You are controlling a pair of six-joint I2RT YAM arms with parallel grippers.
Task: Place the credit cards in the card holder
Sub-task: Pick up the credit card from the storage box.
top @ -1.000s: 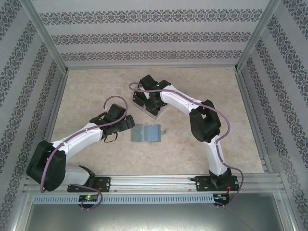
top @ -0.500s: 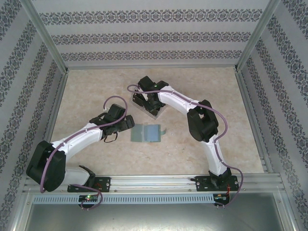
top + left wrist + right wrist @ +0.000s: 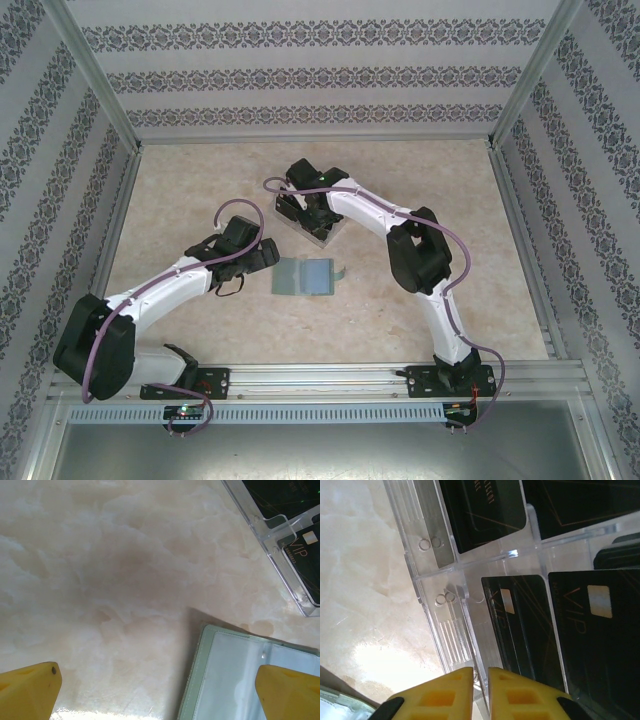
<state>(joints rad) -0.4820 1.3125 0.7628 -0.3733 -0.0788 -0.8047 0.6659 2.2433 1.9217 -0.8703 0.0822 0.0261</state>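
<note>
Over the clear rack (image 3: 322,236) at the back of the tabletop (image 3: 190,180), the right tool (image 3: 480,680) has tilted slightly toward the left arm's side in the last second. The right elbow has swung in with it. The wrist view shows its yellow fingers clenched to a thin slit at the rack's near edge, by the corner of one credit card (image 3: 520,625). Whether that card's edge is actually pinched between them, or only the clear divider, I cannot tell.

Other black cards (image 3: 592,630) lie flat in the rack's compartments. The card holder (image 3: 303,276) has not moved. It lies open on the tabletop in front of the rack, pale inside up, and no card is visible in it. The left tool (image 3: 159,692) is also unmoved, released wide, with one finger over the holder's edge (image 3: 230,680) and the other over bare tabletop.

This looks like the pick-up step, with no card transferred yet. A thin flat card could easily slip from such a grip.
</note>
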